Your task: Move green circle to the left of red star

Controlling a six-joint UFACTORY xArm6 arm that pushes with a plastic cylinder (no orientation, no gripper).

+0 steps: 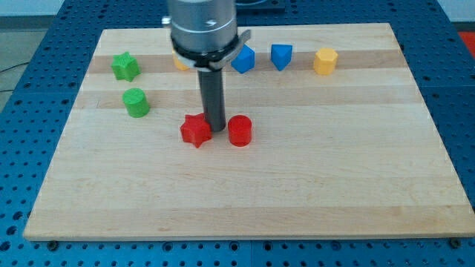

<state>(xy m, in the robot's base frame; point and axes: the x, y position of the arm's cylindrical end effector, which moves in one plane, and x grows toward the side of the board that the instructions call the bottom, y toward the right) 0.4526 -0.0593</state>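
Note:
The green circle (136,102) stands at the view's left on the wooden board (245,193). The red star (196,130) lies near the board's middle, to the right of and a little below the green circle. My tip (217,130) sits between the red star and a red circle (240,130), close against the star's right side. The tip is well to the right of the green circle and apart from it.
A green star (125,67) lies at the upper left. Two blue blocks (243,58) (280,56) and a yellow block (325,61) line the top. Another yellow block (179,61) is mostly hidden behind the arm.

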